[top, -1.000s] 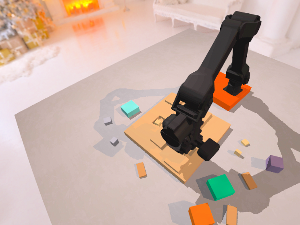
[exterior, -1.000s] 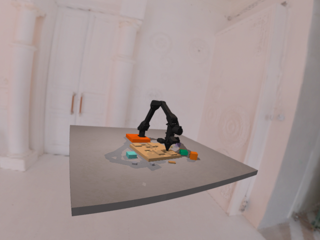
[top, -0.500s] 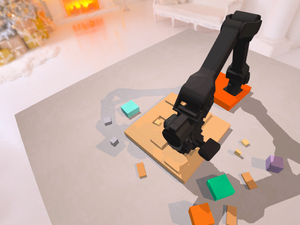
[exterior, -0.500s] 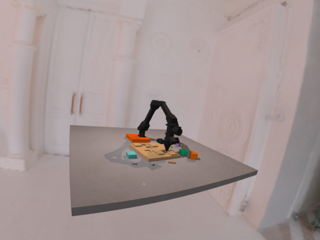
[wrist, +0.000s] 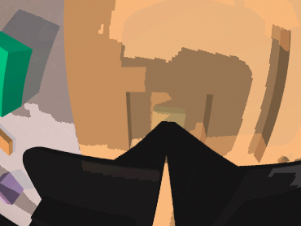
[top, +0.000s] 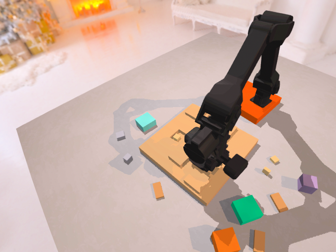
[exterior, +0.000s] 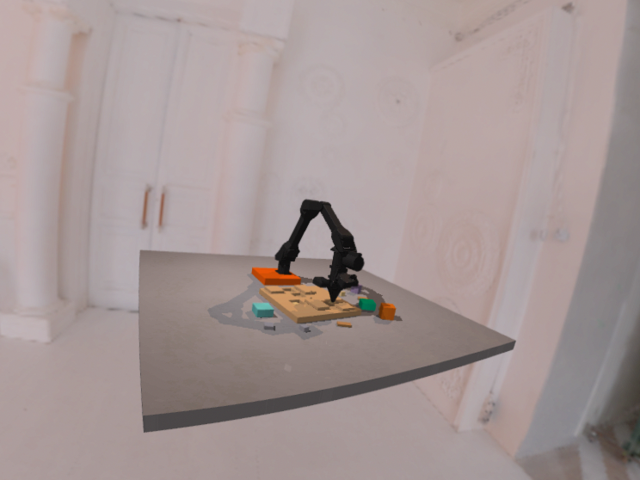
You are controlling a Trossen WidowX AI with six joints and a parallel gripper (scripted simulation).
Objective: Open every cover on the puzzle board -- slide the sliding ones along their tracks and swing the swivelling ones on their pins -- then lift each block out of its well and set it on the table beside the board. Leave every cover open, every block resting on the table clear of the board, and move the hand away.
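Note:
The tan puzzle board (top: 160, 146) (exterior: 304, 310) (wrist: 179, 22) lies in the middle of the table. My gripper (exterior: 333, 298) (wrist: 167, 128) is shut with nothing between its fingers, and its tips point down onto the board's right part. In the wrist view a recessed track with a small tan block (wrist: 169, 115) lies just ahead of the fingertips. A small tan block (top: 176, 137) sits in an open well near the board's middle. Raised flat covers (top: 177, 160) (top: 193, 180) show on the board's near side. The wrist hides the fingertips in the top view.
Loose blocks lie around the board: cyan (top: 145, 121), two small grey ones (top: 120, 134) (top: 127, 157), three tan bars (top: 157, 189), green (top: 246, 209) (wrist: 13, 79), orange (top: 225, 240), purple (top: 307, 183), two small tan ones (top: 274, 159) (top: 266, 170). The arm's orange base (top: 260, 111) stands behind the board.

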